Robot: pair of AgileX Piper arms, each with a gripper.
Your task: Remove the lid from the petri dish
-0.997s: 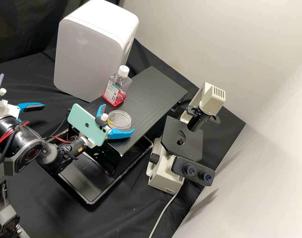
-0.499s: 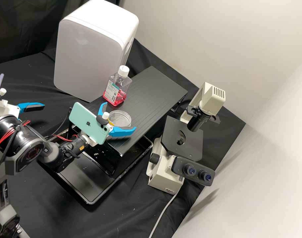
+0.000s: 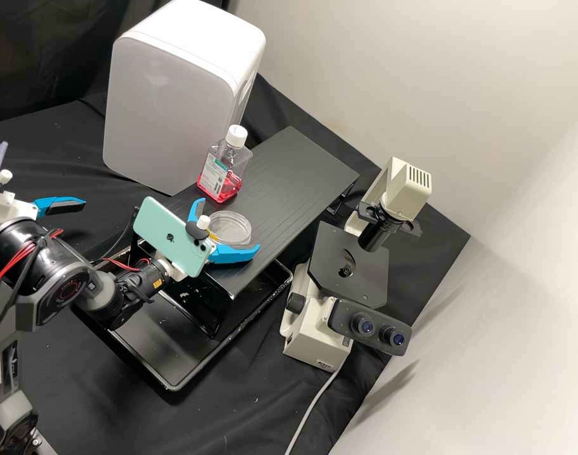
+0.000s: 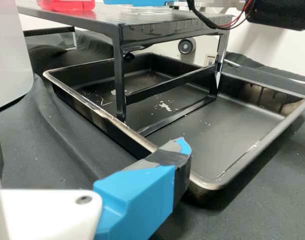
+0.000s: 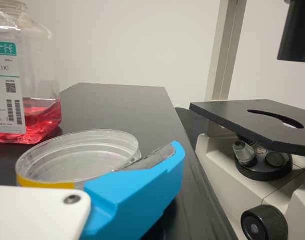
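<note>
Straddling the lidded petri dish (image 3: 233, 231) with the right gripper (image 3: 227, 225).
Fingers apart, just beside the rim; dish near the edge of the raised black platform (image 3: 289, 170) closest to that arm, culture flask (image 3: 221, 167) nearby.

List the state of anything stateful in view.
petri dish: lid on, flat on the raised shelf
flask: upright, capped, red liquid inside
right gripper: open, one finger on each side of the petri dish
left gripper: open, holding nothing, low beside the tray
</note>
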